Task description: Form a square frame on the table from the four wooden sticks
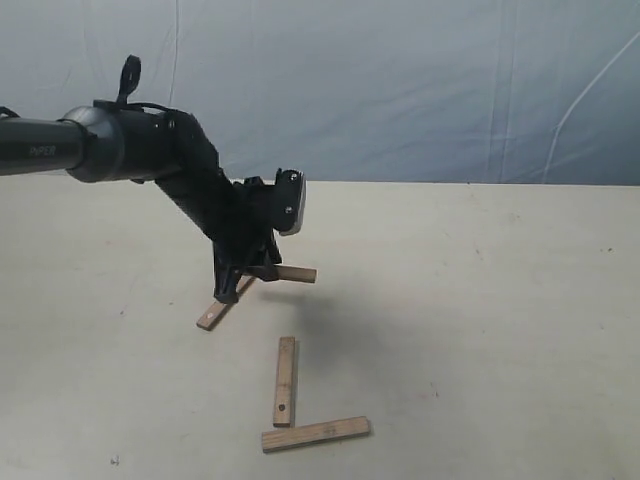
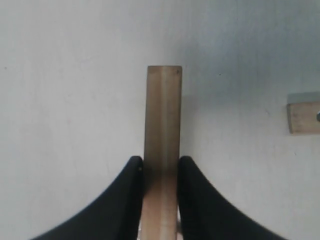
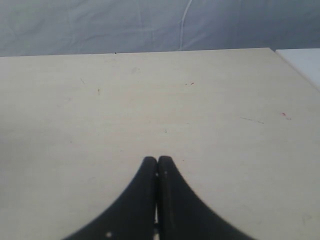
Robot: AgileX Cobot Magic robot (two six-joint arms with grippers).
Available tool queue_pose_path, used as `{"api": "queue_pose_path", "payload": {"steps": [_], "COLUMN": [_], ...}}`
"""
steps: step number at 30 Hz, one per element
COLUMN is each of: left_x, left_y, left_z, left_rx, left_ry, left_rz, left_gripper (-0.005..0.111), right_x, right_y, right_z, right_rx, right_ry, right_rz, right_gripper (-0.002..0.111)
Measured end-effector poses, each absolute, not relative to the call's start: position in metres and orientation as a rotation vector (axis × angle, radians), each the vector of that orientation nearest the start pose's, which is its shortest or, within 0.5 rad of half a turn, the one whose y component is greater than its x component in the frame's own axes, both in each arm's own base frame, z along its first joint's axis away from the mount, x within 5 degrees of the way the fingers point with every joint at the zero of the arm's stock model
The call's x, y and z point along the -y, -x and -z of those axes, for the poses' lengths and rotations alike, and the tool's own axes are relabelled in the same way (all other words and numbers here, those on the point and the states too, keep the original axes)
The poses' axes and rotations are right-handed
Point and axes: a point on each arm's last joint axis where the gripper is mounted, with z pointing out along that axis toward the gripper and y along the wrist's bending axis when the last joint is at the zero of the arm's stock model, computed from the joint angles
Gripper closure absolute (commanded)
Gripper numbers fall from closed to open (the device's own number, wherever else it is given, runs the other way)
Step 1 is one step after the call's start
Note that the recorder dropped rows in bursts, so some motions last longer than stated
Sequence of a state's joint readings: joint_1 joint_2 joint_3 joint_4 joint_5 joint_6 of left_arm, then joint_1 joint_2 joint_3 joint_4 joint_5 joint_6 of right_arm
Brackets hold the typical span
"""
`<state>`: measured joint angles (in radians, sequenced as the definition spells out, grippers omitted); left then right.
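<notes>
My left pincer clamps one wooden stick, its long axis projecting straight beyond the fingertips; my right pincer is pressed together.

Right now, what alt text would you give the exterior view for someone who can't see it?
The robot's left gripper holds a wooden stick above a beige table, near a second stick lying slanted. Nearer the camera, two more sticks form a rough L.

Four short flat light-brown wooden slats. Two black curved-finger claws: left claw, right claw. One black robot arm in exterior view. One pale beige matte surface.
</notes>
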<state>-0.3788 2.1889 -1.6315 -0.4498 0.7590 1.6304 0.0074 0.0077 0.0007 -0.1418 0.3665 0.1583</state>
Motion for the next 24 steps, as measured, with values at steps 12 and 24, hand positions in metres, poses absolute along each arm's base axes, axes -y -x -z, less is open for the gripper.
{"api": "queue_pose_path", "payload": {"steps": [12, 24], "left_x": [0.19, 0.171], "left_y": [-0.427, -0.439], "left_z": [-0.133, -0.12], "left_rx": [2.187, 2.195], "left_ry": [2.939, 2.958], "left_rz": [-0.284, -0.208], "left_gripper": [0.107, 0.107], "right_x": [0.004, 0.004], "right_y": [-0.053, -0.053], "right_z": [-0.18, -0.18], "right_rx": [-1.854, -1.854], "right_ry": [-0.052, -0.052], "right_rz": [0.024, 0.024], "right_gripper": [0.109, 0.109]}}
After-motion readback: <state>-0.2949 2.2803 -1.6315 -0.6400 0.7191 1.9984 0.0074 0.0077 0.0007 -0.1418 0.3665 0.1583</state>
